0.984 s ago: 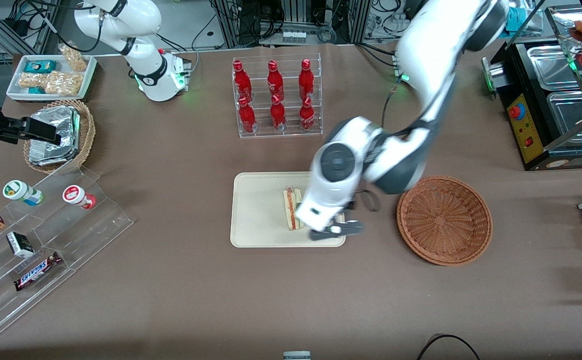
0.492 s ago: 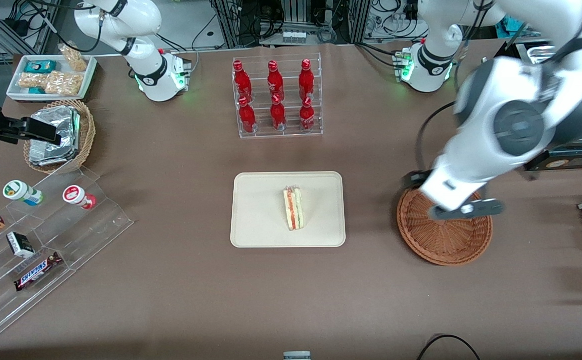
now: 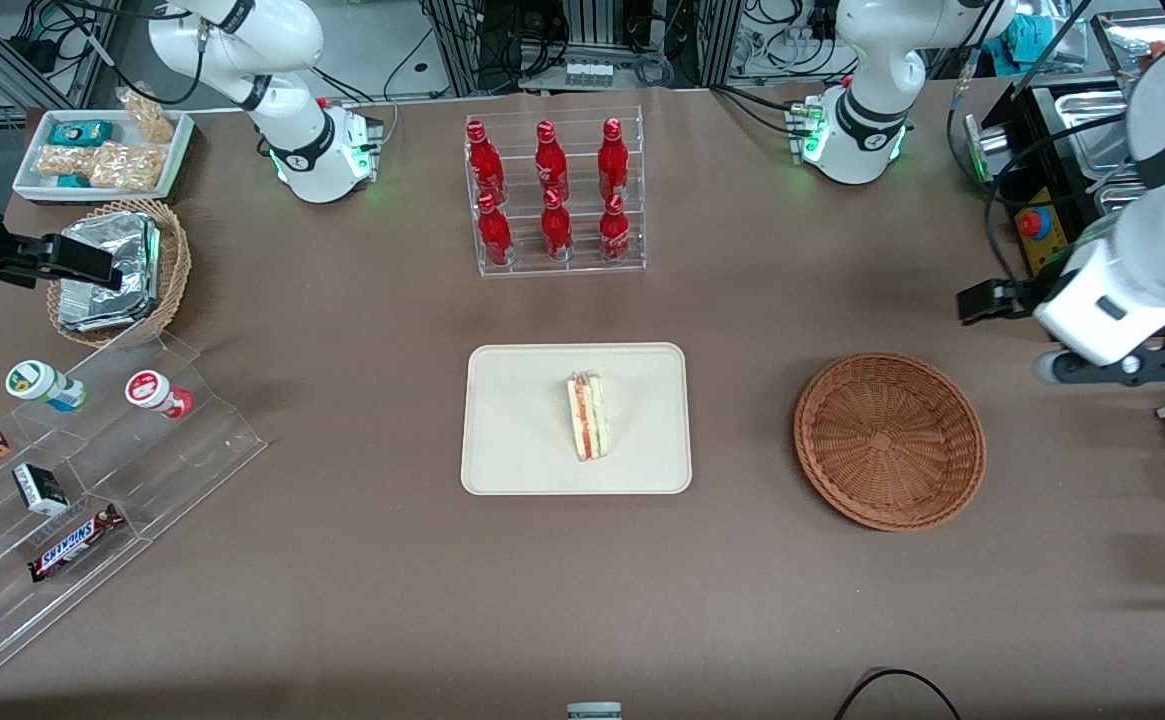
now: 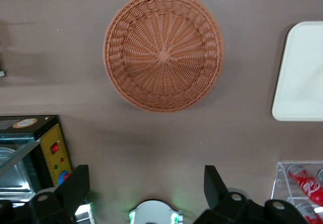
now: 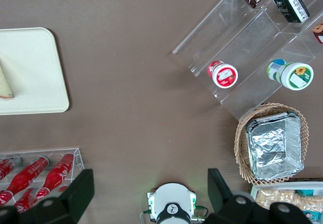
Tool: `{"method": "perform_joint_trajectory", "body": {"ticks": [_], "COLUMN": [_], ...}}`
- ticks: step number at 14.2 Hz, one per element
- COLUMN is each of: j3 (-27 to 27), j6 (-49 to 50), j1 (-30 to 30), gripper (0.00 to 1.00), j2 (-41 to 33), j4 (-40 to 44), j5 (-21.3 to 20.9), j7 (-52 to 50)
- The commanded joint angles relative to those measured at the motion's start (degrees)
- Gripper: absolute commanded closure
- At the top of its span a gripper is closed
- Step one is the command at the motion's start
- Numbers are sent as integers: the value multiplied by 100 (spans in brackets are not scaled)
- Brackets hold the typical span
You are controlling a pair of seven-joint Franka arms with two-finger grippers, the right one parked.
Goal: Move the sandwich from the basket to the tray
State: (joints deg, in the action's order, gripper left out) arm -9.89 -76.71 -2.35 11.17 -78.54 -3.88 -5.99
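Viewing from the front: finding the left arm bent down at mid-height on the frame's edge, toward the working arm's end of the table, carrying the gripper (image 3: 1122, 367) above the brown cloth, higher in the frame than the basket (image 3: 889, 440) and apart from it. Counting one sandwich (image 3: 588, 417), lying on the tray (image 3: 512, 430) at the frame's centre, narrow end pointing away from the camera; one tray; one basket, holding nothing; six red bottles (image 3: 548, 190) standing in a clear rack in the upper middle of the frame. Making out part of the jaws from here.

Viewing from the left wrist: looking straight down on the one basket (image 4: 163, 51) and on two rounded corners of the tray (image 4: 303, 77). Showing the gripper (image 4: 146, 178) with its fingers (image 4: 75, 186) spread wide apart, gripping nothing, touching nothing, hanging clear of the basket.

Viewing from the right wrist: catching one end of the tray (image 5: 35, 67) with one tip of the sandwich (image 5: 4, 82) resting on it
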Motion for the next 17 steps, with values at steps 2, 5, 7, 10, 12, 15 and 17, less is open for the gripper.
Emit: {"method": "perform_joint_trajectory", "body": {"ticks": [2, 5, 7, 10, 12, 15, 17], "j3": [-48, -56, -56, -65, -74, -92, -100], "j6": [77, 348, 446, 578, 517, 534, 517], "j1": [-108, -108, -99, -99, -73, -55, -38], "gripper": [0, 0, 0, 0, 0, 0, 0], "j2": [-264, -457, -537, -721, -801, -845, -775], "j4": [-117, -126, -135, -249, -398, -364, -145], "j5": [-8, -25, -26, -61, -61, -43, -17], "j7": [169, 186, 195, 204, 195, 187, 107]}}
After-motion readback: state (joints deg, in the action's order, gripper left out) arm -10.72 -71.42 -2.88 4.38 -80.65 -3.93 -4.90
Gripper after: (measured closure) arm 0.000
